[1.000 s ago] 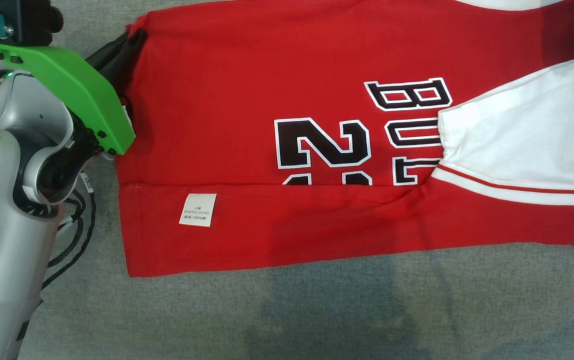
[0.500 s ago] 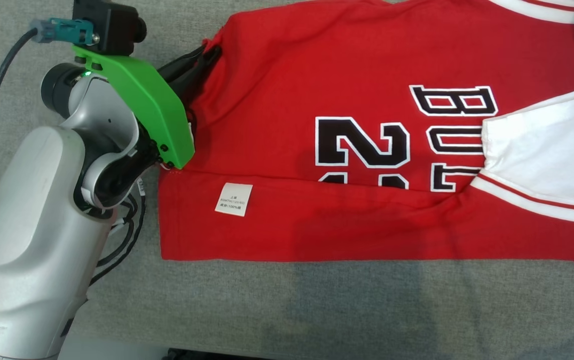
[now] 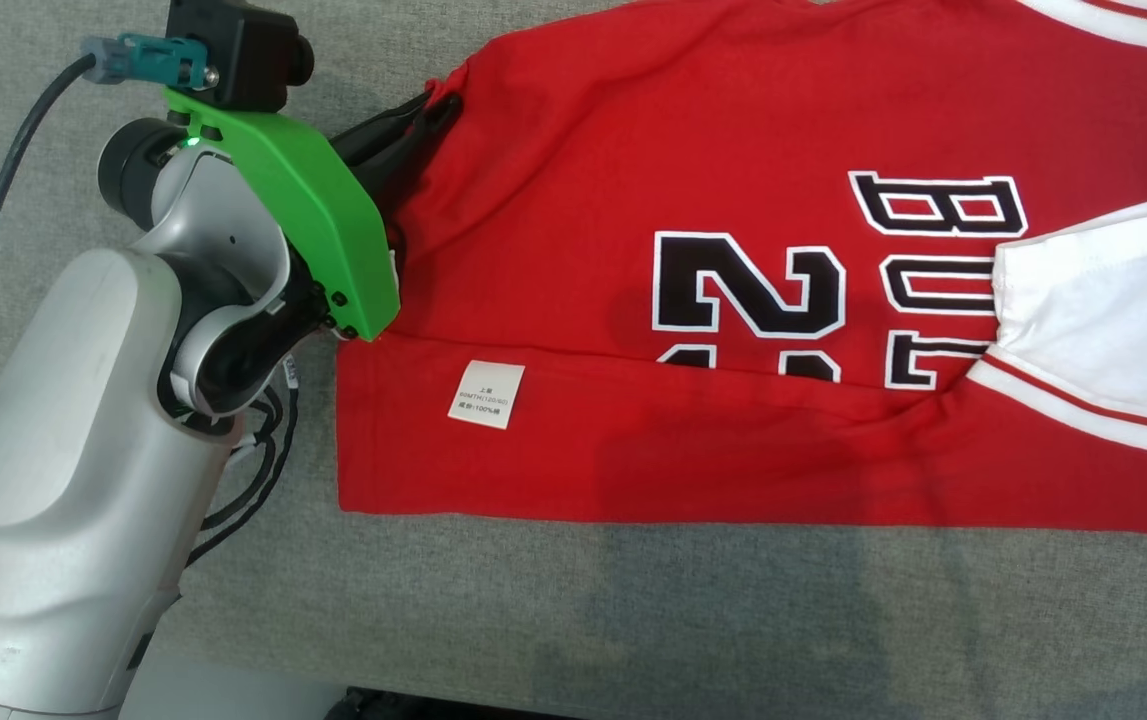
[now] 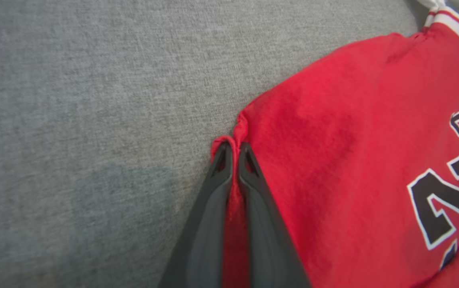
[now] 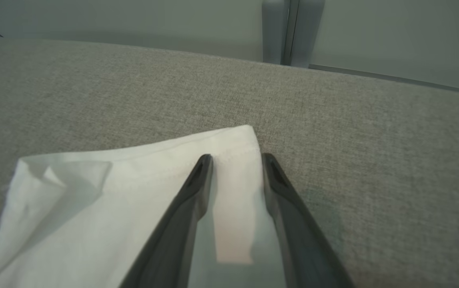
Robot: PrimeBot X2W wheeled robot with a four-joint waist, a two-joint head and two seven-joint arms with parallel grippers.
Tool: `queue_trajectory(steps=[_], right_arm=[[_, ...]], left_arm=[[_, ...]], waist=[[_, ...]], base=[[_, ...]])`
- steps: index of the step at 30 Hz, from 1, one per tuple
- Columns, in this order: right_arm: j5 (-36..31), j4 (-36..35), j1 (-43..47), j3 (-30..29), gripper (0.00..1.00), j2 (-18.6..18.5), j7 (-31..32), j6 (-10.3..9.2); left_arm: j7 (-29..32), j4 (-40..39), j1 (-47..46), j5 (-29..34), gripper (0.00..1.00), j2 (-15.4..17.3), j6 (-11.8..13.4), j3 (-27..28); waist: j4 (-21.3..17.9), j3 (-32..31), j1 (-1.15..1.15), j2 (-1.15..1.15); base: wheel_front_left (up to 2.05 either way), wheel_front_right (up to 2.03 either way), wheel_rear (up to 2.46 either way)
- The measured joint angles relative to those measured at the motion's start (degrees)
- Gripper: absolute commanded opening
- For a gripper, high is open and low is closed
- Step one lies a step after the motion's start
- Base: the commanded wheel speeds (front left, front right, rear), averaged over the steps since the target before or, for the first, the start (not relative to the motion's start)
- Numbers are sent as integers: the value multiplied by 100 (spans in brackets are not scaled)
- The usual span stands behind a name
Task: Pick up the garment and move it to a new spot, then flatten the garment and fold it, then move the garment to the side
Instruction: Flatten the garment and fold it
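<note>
One garment [image 4: 333,168] corner between left jaws

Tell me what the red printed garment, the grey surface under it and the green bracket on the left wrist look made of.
The red garment: soft matte knit, probably cotton jersey; it puckers where pinched. The grey surface: woven upholstery-like fabric, matte, with a visible heathered weave. The green bracket: rigid plastic, smooth semi-matte, possibly printed; sharp flat edges, screw heads.

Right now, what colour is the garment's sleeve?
The sleeve is white, clearest in the head view.
</note>
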Motion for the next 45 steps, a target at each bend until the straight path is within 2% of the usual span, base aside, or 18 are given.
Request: queue_trajectory(steps=[6,8,9,10,11,15,18,27,35,45], right_arm=[[-2,162,-74,27,40,51,-1,0],[-2,186,-75,34,27,65,-2,0],[-2,202,-76,34,27,82,-9,0],[-2,218,-77,35,16,107,-32,0],[-2,231,-77,35,0,137,-66,0],[1,263,-78,38,0,319,-219,11],[35,267,-78,55,0,404,-365,110],[250,213,-23,-109,0,408,-847,290],[500,56,633,-48,0,526,-1213,461],[602,-252,1074,144,0,664,-1567,513]], left_arm=[[-32,82,-29,0,0,-22,-45,-13],[-45,97,-29,0,0,-23,-45,-16],[-47,107,-29,0,0,-23,-46,-16],[-52,114,-29,2,0,-22,-46,-15],[-59,123,-29,10,0,-19,-46,-14],[-107,170,-29,42,0,49,-45,38],[-230,242,-29,44,0,66,-45,94],[-552,485,-1,105,0,125,-45,213],[-789,694,247,146,0,223,-46,242],[-1012,894,549,194,0,465,-99,360]], waist=[[19,-16,0,0],[20,-22,0,0],[20,-27,0,0],[18,-33,0,0],[16,-39,0,0],[-31,-59,0,0],[-93,-88,0,0],[-282,-279,0,0],[-461,-584,0,0],[-710,-1062,0,0]], base=[[0,0,0],[0,0,0],[0,0,0],[0,0,0],[0,0,0],[0,0,0],[0,0,0],[0,0,0],[0,0,0],[0,0,0]])
